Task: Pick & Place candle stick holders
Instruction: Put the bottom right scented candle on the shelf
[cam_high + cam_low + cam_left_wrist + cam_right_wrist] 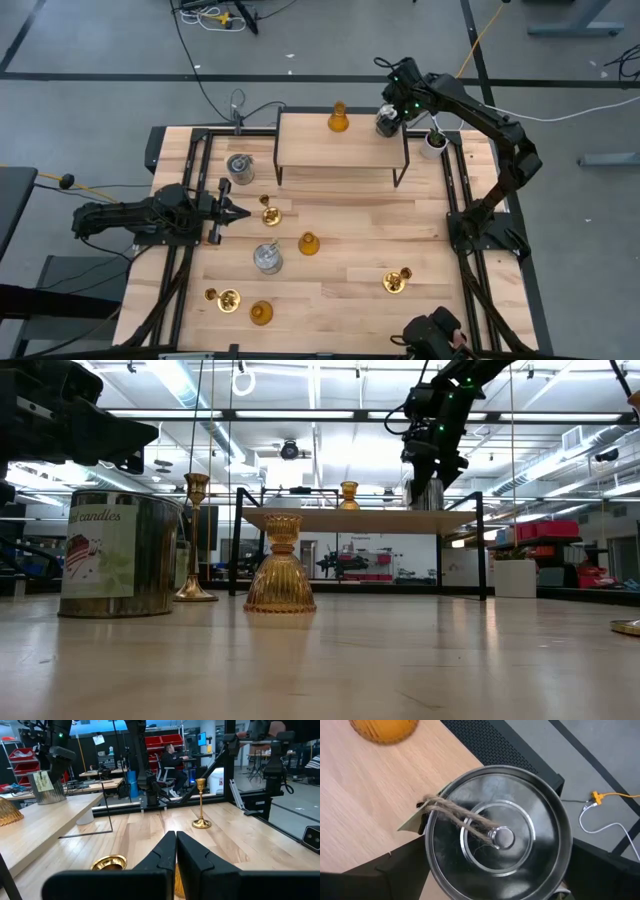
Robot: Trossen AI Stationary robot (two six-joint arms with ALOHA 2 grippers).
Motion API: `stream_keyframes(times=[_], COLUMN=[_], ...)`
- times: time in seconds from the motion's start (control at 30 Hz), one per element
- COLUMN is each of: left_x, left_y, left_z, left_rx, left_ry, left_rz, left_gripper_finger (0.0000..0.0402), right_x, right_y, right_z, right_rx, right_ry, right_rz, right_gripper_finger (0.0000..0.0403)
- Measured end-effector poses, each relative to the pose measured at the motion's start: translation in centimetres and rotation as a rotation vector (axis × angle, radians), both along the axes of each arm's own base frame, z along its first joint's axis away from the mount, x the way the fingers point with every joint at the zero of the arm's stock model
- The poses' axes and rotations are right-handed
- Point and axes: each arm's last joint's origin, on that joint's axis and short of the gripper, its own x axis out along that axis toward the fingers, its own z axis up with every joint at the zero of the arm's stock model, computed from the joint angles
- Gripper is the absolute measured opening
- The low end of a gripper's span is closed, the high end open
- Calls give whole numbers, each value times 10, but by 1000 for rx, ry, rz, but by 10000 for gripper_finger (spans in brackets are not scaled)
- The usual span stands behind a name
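the right gripper (pixel 388 120) is hanging wide open over a silvery holder (pixel 497 832) sitting on the raised shelf (pixel 310 150), fingers either side, gripping nothing. an amber holder (pixel 339 119) is standing beside it, a white plant pot (pixel 433 145) just past the shelf. the left gripper (pixel 238 212) is waiting shut and empty near a brass holder (pixel 270 214).

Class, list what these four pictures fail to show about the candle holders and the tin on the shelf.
- Silvery tin, right wrist view: walls and footing hidden by its lid.
- Brass holder, left wrist view: mostly behind the left gripper.
- Amber holder, right wrist view: cut off by the edge.
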Motion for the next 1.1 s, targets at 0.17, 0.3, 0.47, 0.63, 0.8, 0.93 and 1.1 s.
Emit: stream_keyframes(times=[0.17, 0.3, 0.47, 0.63, 0.8, 0.93, 1.1], left_x=[0, 0, 0, 0, 0, 0, 0], left_y=[0, 0, 0, 0, 0, 0, 0], left_z=[0, 0, 0, 0, 0, 0, 0], left_rx=[0, 0, 0, 0, 0, 0, 0], left_ry=[0, 0, 0, 0, 0, -1, 0], left_rz=[0, 0, 0, 0, 0, 0, 0], left_gripper_finger=[18, 19, 18, 18, 18, 18, 18], right_x=[1, 0, -1, -3, -6, -10, -16], right_y=[-1, 0, 2, 2, 5, 11, 18], right_z=[1, 3, 6, 8, 17, 24, 35], right_rx=[-10, -17, -29, -53, -94, -101, -121], right_ry=[-11, -15, -24, -9, -29, -51, -86], right_rz=[1, 12, 12, 0, 21, 34, 47], right_gripper_finger=[391, 391, 391, 391, 391, 391, 391])
